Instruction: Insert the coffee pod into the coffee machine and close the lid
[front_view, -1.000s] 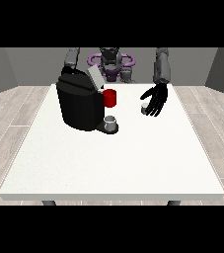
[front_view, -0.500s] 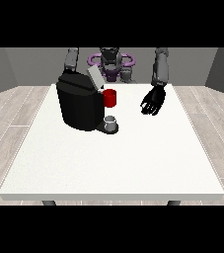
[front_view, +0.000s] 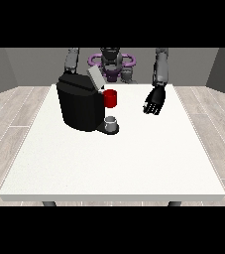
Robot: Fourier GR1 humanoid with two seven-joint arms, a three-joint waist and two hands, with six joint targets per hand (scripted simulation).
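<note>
The black coffee machine (front_view: 80,105) stands on the white table (front_view: 134,158), left of the middle. Its grey lid (front_view: 94,78) is tilted up and open. A red thing at the machine (front_view: 110,98) sits at its front top. A small grey thing (front_view: 111,122) rests on the machine's base. The hand at the view's right (front_view: 153,102) hangs above the table to the right of the machine, fingers curled round the small grey-white pod, holding it. The other arm (front_view: 72,60) goes down behind the machine and its hand is hidden.
The robot's torso (front_view: 111,64) stands behind the table's far edge. Bare white tabletop stretches in front of the machine and to its right. A wooden floor surrounds the table.
The hand at the view's right has gone from open beside the pod to closed round it. The machine and its lid have not moved.
</note>
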